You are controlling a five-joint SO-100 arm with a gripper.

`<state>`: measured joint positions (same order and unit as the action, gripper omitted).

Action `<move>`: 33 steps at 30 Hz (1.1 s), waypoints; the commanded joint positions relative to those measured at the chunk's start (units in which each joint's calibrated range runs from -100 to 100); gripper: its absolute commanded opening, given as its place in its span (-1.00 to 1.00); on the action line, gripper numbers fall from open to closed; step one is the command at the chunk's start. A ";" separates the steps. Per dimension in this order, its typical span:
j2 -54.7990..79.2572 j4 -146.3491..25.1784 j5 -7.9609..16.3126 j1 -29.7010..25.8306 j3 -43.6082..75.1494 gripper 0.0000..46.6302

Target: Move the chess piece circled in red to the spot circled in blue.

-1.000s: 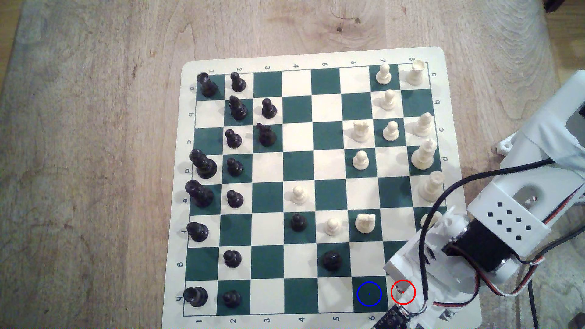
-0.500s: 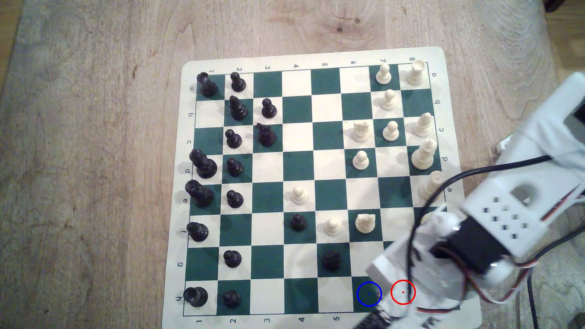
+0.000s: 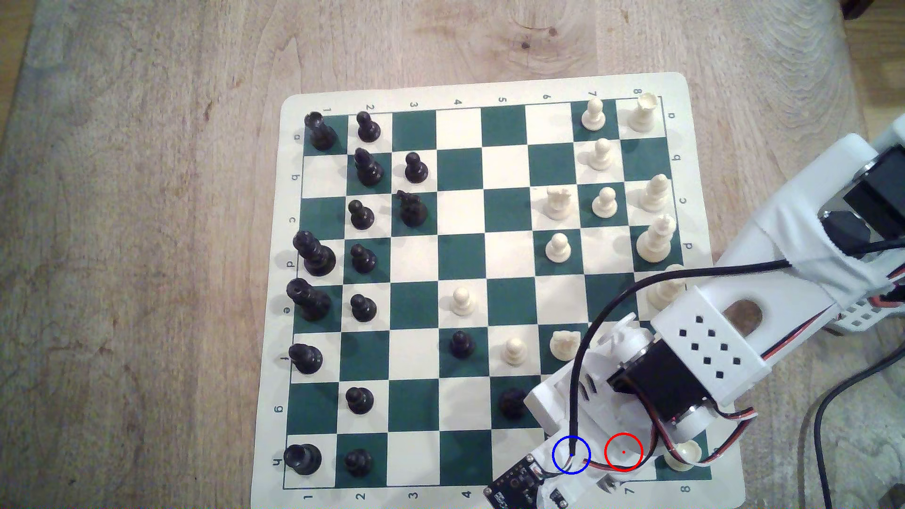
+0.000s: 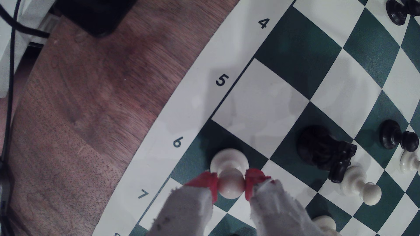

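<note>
- the cream pawn point(image 4: 230, 174) stands upright in the wrist view on the dark green square point(image 4: 200, 156) by the printed border number 6, its flared base on the green and its round head up toward the camera.
- the gripper point(image 4: 231, 185) is closed on the pawn's ball head: the two red-tipped fingertips point(image 4: 210, 182) press it from opposite sides, and grey-white wrapping covers the fingers behind the red tips.
- whether the base sits fully on the board or hovers just above it cannot be told.
- in the exterior view the blue ring point(image 3: 571, 454) marks that same bottom-row square; the arm's wrist point(image 3: 583, 391), a black cable and a small circuit board point(image 3: 514, 484) lie over it, so the pawn itself is hidden there.
- the red ring point(image 3: 623, 452) sits on the next square toward the exterior view's right, with white arm parts and red and black wires crossing it.
- a cream rook point(image 3: 683, 452) stands just beyond the red ring, on the corner square by the number 8.
- a black knight point(image 4: 325, 149) stands near the held pawn in the wrist view, one square off diagonally, with a cream pawn point(image 4: 361, 185) just past it.
- the green and white chessboard point(image 3: 294, 98) lies on a wooden table point(image 3: 147, 196); black pieces fill the exterior view's left columns, cream pieces the right.
</note>
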<state>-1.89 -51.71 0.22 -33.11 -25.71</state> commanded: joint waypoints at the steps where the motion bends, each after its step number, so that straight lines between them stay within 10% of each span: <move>1: -0.92 0.61 -0.20 -0.17 3.95 -0.99; 19: 0.19 0.61 -0.24 -1.11 2.50 -0.97; 33: -1.09 0.61 -0.10 -0.01 3.95 -0.18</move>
<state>-0.88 -51.24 -0.17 -34.51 -25.71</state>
